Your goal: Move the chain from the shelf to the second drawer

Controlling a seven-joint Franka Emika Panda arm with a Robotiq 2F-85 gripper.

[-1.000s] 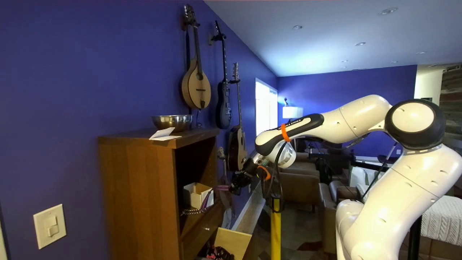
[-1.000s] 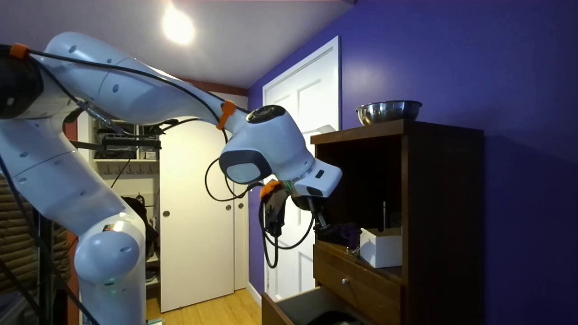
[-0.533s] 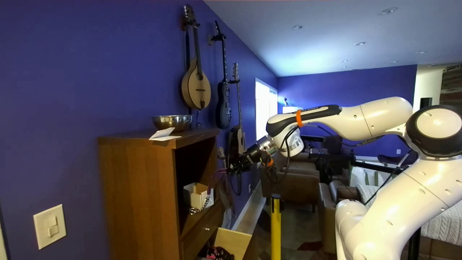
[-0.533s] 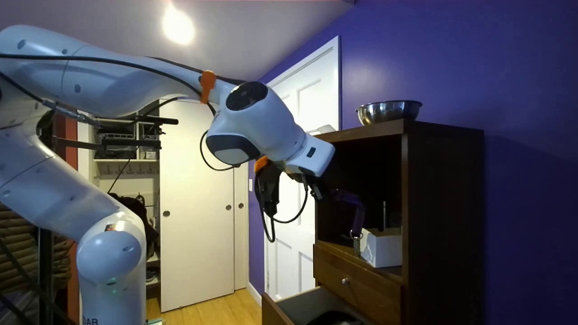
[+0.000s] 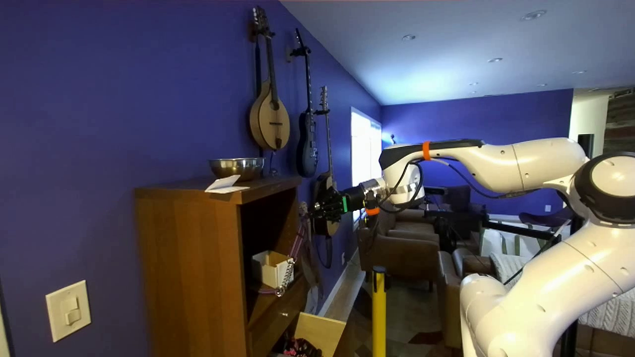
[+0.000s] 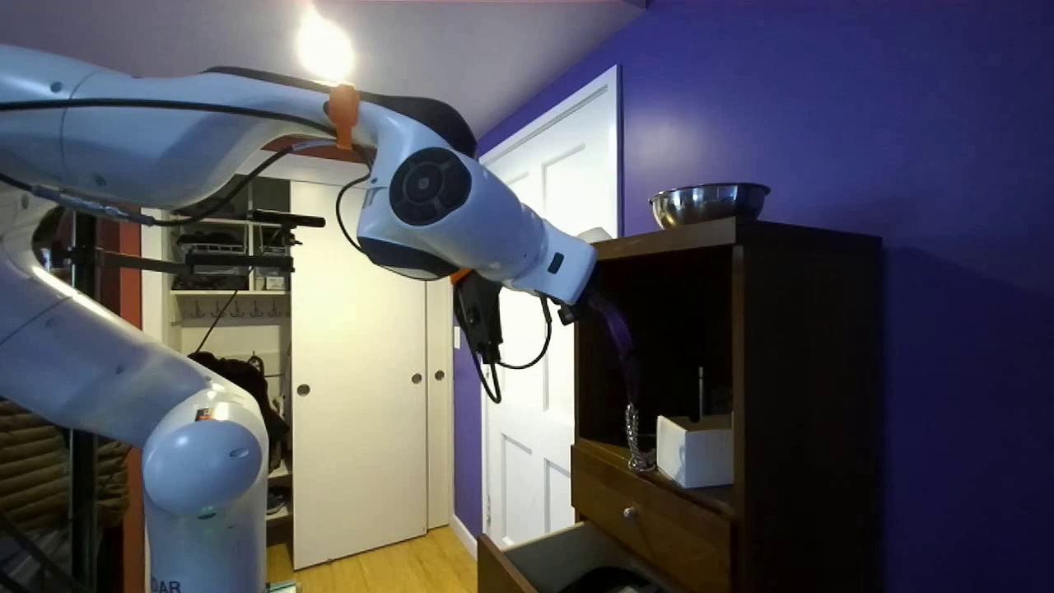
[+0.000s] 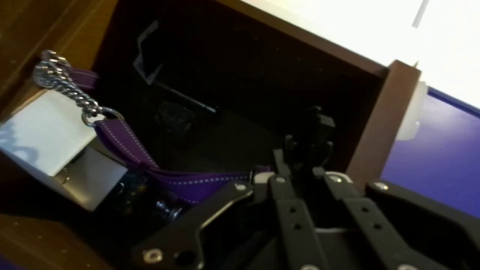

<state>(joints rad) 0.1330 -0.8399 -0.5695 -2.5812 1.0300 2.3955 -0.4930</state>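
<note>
The purple wall [image 6: 955,140] is rising behind the brown cabinet [image 5: 191,258], whose dark shelf [image 6: 671,329] is gaping above the pulled-out second drawer [image 5: 320,331]. Near the shelf's mouth the gripper [image 7: 300,165] is hovering higher than a white box [image 6: 700,455] and clamping a purple strap [image 7: 204,182]. From that strap the chain [image 6: 632,424] is hanging just beside the box; whether it is touching the shelf, I cannot tell.
</note>
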